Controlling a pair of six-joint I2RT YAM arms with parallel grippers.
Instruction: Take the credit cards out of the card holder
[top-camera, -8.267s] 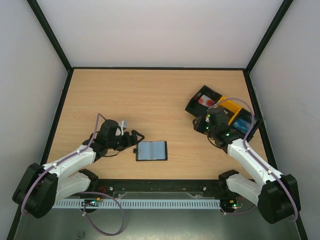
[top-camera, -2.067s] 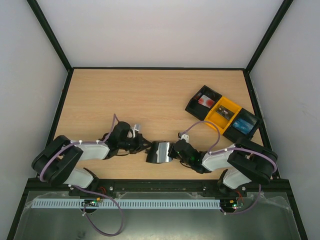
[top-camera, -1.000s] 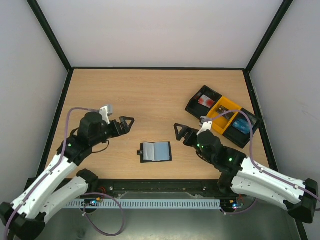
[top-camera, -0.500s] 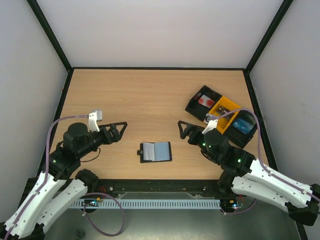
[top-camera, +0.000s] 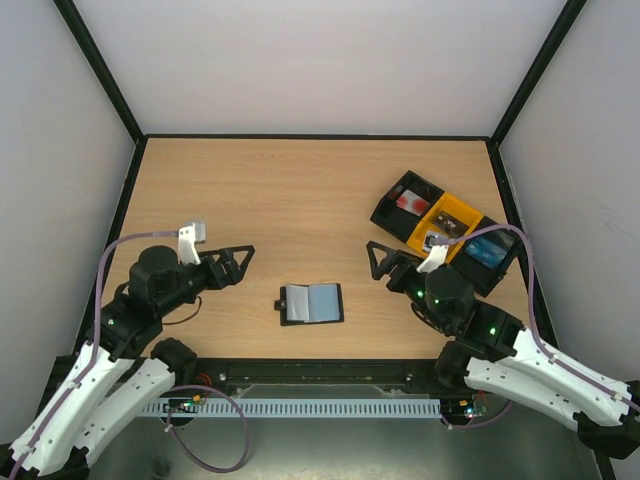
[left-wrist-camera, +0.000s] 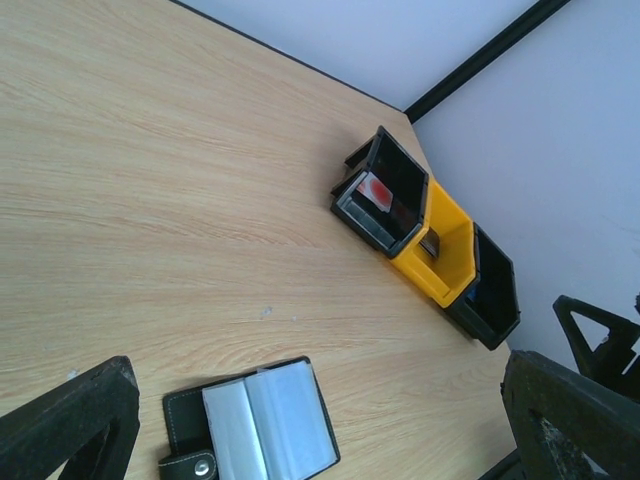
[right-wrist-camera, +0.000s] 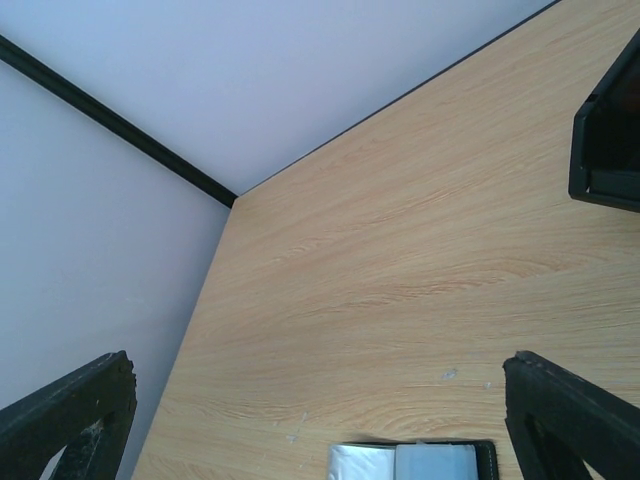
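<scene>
The card holder (top-camera: 311, 303) lies open and flat on the table between my two arms, black with pale blue-grey inner panels and a snap tab at its left end. It also shows low in the left wrist view as the card holder (left-wrist-camera: 255, 425), and at the bottom edge of the right wrist view as the card holder (right-wrist-camera: 415, 462). The credit cards cannot be told apart from the panels. My left gripper (top-camera: 243, 265) hovers open to the holder's left, nothing between its fingers (left-wrist-camera: 75, 420). My right gripper (top-camera: 376, 260) hovers open to the holder's right, fingers (right-wrist-camera: 575, 410) wide apart.
A long three-compartment tray (top-camera: 388, 212), black and yellow, sits at the back right, holding a red-and-white object (top-camera: 410, 200) and a blue object (top-camera: 484, 252). The same tray (left-wrist-camera: 440, 290) shows in the left wrist view. Black frame rails and pale walls bound the table.
Both arms have drawn back and up from the holder, the left toward the left, the right toward the right near the tray. The holder has stayed in place, open.
</scene>
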